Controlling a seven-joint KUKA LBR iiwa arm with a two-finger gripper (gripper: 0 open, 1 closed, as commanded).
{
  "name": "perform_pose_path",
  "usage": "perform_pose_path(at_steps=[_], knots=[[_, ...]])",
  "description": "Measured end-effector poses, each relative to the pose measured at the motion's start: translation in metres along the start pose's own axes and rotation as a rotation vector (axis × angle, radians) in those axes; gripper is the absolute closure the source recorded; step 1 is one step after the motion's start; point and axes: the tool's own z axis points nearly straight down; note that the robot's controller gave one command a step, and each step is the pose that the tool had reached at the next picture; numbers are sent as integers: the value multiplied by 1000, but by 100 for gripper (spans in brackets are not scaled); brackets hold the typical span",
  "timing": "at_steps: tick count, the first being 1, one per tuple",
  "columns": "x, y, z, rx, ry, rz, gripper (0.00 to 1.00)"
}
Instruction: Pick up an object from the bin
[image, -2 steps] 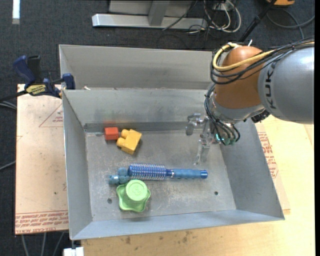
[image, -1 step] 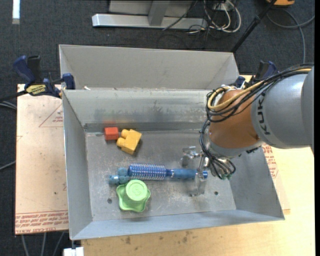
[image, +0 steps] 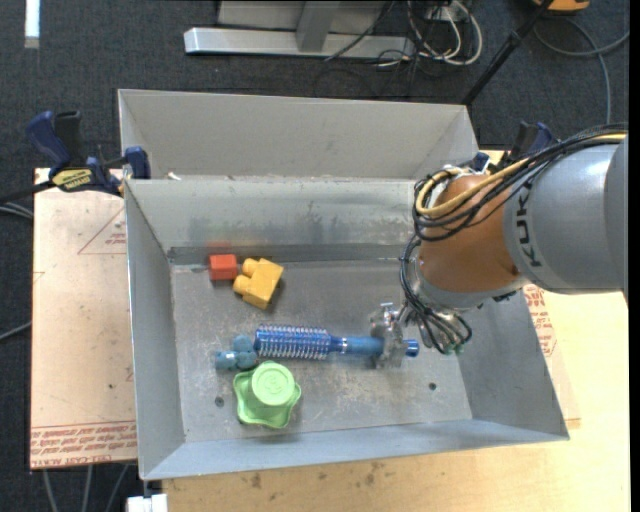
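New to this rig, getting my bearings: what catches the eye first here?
The claw is at the handle end of a blue bristled brush across the bin's middle. A green flower-shaped cup lies by the brush's left end; a yellow block and an orange block sit farther back.

The arm (image: 572, 215) reaches in from the frame's right, orange wrist cover (image: 465, 250) tilted down-left, gripper (image: 390, 338) low at centre right

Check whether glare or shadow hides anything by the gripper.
Camera view: no strong glare on the floor of the grey metal bin; a soft shadow band lies along the back wall's foot, behind the small orange block and yellow block; only slight shadow falls under the gripper, at the handle end of the blue bristled brush.
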Motion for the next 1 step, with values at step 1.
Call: perform_pose_path(at_steps=[1], knots=[[27, 31, -126, 0, -11, 0, 100]])
